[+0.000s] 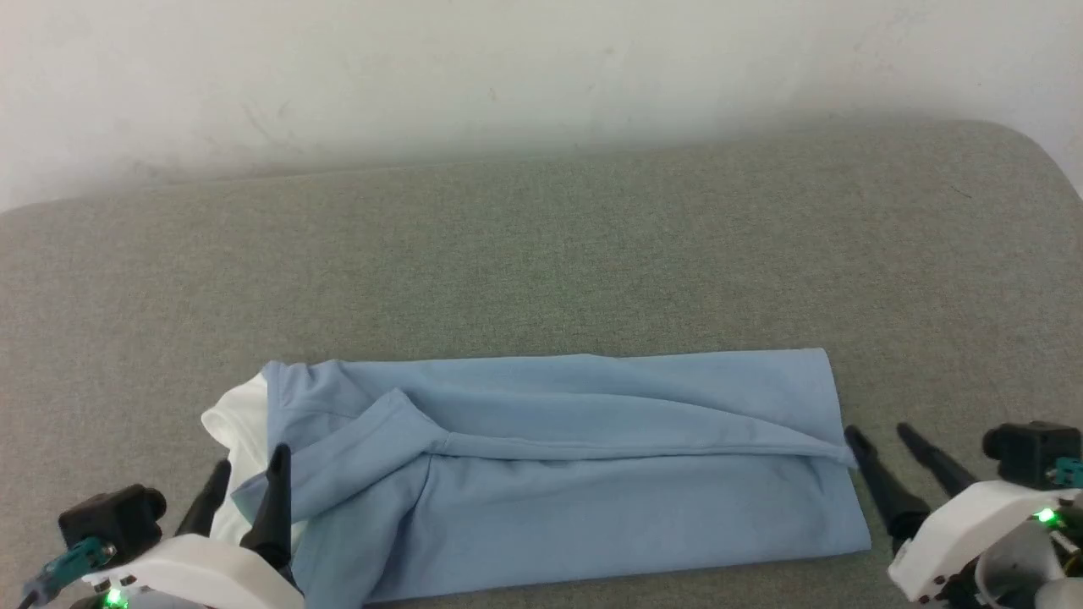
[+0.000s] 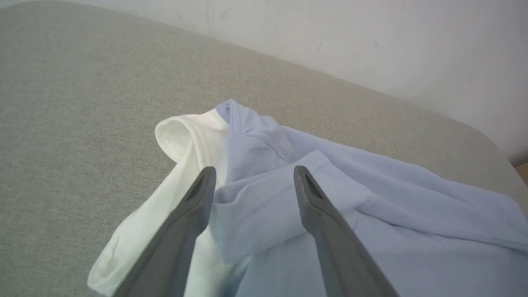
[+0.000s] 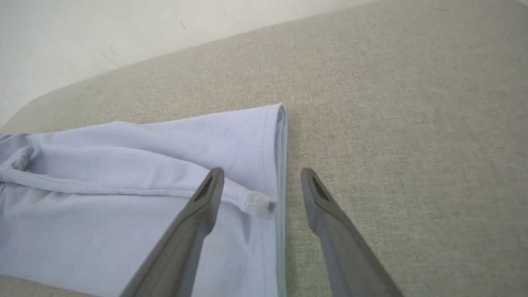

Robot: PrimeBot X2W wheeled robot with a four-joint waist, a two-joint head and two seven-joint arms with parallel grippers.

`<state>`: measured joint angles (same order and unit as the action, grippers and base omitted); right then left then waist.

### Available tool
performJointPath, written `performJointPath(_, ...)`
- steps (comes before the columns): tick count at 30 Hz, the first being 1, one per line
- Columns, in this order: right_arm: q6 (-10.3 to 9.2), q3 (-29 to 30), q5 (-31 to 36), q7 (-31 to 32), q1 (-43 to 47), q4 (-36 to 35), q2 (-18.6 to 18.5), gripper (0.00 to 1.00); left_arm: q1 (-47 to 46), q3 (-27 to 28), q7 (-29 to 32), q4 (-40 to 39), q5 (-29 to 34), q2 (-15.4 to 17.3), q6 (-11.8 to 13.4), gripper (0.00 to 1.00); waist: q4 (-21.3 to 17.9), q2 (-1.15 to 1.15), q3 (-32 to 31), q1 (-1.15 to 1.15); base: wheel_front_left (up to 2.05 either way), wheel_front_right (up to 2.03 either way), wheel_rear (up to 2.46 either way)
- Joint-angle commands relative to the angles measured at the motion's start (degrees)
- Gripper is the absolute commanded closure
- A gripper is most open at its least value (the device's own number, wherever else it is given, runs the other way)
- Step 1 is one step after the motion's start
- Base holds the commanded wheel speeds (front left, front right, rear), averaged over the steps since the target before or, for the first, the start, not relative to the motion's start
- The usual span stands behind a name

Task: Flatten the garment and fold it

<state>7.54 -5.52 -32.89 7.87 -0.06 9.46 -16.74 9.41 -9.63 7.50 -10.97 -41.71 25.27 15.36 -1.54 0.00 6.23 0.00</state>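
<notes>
Both spread, empty: left end effector [image 1: 252,457], right end effector [image 1: 876,430] | garment [image 1: 592,499] folded, sleeve [image 1: 355,457] bunched | risk: you may snag that loose sleeve and drag the fold open.

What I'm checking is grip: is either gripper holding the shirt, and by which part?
Nothing is held: the left gripper and right gripper stand with jaws open by the garment.
</notes>
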Motion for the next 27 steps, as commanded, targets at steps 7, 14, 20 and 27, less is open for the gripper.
performJointPath(7, -0.05, 6.1, 3.7, 8.3, 0.0, -4.7, 0.4, 0.00, -3.2, -0.1, -14.9, -0.2, 5.6, -3.8, -2.0, 0.00, 1.5, 0.00, -0.8, 0.00, 0.00, 0.00, 0.00)
performJointPath(14, -0.05, 4.8, 1.2, 20.8, -4.8, 2.7, -0.7, 0.00, -6.2, -3.3, -21.8, 3.4, 14.8, -5.2, -2.9, 0.00, 4.3, 0.00, 0.2, 0.00, 0.00, 0.00, 0.00)
performJointPath(20, -0.05, 0.9, -2.1, 27.9, -7.7, 10.2, -0.3, 0.00, -7.1, -3.7, -22.5, 4.9, 19.5, -8.2, -3.4, 0.00, 5.7, 0.00, 1.4, 0.00, 0.00, 0.00, 0.00)
performJointPath(27, -0.05, -3.6, -7.4, 35.9, -7.8, 11.8, -1.0, 1.00, -6.7, -2.5, -22.5, 7.9, 21.0, -10.0, -4.5, 0.00, 5.4, 0.00, 1.0, 0.00, 0.00, 0.00, 0.00)
